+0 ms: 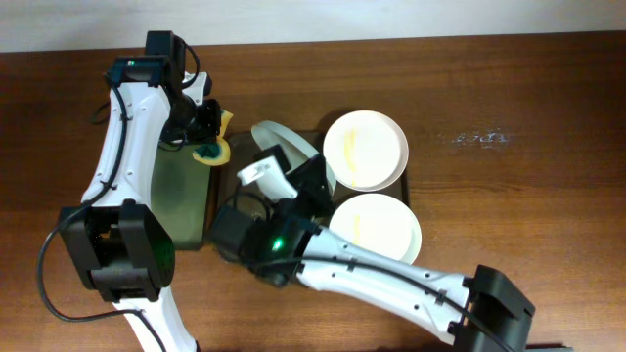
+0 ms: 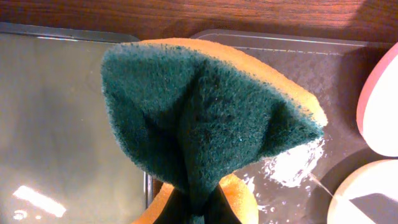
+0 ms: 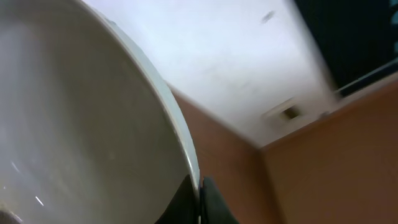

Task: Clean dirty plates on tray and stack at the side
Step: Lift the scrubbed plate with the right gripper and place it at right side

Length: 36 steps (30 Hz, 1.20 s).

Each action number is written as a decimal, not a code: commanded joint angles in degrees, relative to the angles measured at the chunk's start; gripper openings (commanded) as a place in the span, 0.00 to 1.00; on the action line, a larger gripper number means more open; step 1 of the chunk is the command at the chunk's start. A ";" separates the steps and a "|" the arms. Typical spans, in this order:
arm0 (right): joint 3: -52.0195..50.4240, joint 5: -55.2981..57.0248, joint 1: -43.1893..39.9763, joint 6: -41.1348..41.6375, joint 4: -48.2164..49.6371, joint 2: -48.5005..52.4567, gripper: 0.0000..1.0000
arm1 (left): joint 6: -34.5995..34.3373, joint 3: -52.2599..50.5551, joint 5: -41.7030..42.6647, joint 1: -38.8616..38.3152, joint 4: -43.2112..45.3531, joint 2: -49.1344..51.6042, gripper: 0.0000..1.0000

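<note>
My left gripper (image 1: 203,129) is above the sponge (image 2: 205,124) it pinches shut: a folded pad with coarse green scourer outside and orange foam at the edges. It hangs over the seam between the narrow greenish tray (image 1: 181,196) and the wet brown tray (image 2: 292,68). My right gripper (image 3: 202,202) is clamped on the thin rim of a smooth white plate (image 1: 279,142), tilted on edge, its face largely cut off. My arm covers much of the brown tray, where two round plates (image 1: 365,149) lie flat
</note>
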 commanded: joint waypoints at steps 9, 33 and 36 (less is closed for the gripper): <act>1.07 -8.52 -1.97 0.68 -0.35 -1.92 0.04 | 0.96 1.29 0.81 0.22 0.90 -0.13 0.00; -7.15 -85.88 -87.38 -8.35 -7.54 -8.24 0.04 | 0.96 1.29 -0.96 0.20 2.62 -0.13 0.00; -16.39 -85.94 -90.27 -8.35 0.76 -8.24 0.04 | 0.96 1.29 -0.96 0.20 2.95 -0.15 0.00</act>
